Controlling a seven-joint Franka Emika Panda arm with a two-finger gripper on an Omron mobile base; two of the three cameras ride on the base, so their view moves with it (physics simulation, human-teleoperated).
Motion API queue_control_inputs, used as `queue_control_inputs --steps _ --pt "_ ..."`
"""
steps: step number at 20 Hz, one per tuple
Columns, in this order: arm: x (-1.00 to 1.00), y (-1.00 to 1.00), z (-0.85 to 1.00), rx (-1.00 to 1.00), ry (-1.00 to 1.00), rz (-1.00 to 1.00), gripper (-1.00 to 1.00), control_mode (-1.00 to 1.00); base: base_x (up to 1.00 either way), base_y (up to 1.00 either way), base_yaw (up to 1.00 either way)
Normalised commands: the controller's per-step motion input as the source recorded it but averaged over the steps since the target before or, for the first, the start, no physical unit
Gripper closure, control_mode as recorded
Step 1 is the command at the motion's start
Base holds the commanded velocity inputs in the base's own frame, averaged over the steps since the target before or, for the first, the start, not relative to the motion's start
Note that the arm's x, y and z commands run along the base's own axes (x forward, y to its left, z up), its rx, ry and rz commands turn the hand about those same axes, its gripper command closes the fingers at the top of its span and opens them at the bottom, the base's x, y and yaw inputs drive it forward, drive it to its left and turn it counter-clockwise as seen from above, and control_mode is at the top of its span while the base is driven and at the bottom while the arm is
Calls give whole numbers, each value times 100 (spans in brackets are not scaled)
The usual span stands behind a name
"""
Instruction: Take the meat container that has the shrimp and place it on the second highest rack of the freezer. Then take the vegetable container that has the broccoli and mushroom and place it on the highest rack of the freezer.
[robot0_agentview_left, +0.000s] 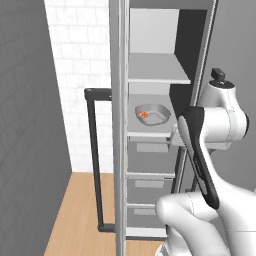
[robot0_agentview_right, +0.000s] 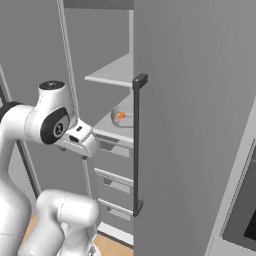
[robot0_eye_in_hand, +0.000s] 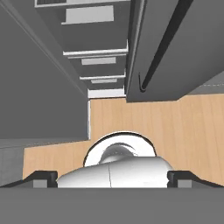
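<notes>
The freezer (robot0_agentview_left: 200, 45) stands open. The meat container (robot0_agentview_left: 152, 114), a shallow grey bowl holding the small orange shrimp (robot0_agentview_left: 143, 115), rests on the second highest rack (robot0_agentview_left: 150, 133), also seen as the bowl (robot0_agentview_right: 122, 117) on the lower slab (robot0_agentview_right: 106, 127). Above it, the highest rack (robot0_agentview_left: 156, 76) (robot0_agentview_right: 112, 75) is bare. My gripper (robot0_agentview_right: 84, 155) hangs outside the freezer, in front of and a little above the lower slab, pointing down. It is open and holds nothing; its fingertips (robot0_eye_in_hand: 41, 178) stand wide apart. The vegetable container with the broccoli and mushroom is out of view.
The freezer door (robot0_agentview_left: 119, 150) stands open to the left with its long dark bar handle (robot0_agentview_left: 95, 160) (robot0_agentview_right: 136, 145). Grey drawers (robot0_agentview_left: 150, 185) (robot0_eye_in_hand: 94, 41) sit below the slabs, over a wooden floor (robot0_eye_in_hand: 175, 122). A black-glass oven (robot0_agentview_right: 245, 215) is at the far right.
</notes>
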Motion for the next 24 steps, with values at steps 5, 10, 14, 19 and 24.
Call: queue_control_inputs --steps 5,10,14,19,24 --pt "0 0 0 0 0 0 -100 100 -49 0 -3" --pt "0 0 0 0 0 0 -100 100 -7 -60 -1" --pt "0 0 0 0 0 0 -100 100 0 -97 0" --pt "0 0 0 0 0 0 -100 100 -7 -97 1" --pt "0 0 0 0 0 0 -100 100 0 -95 8"
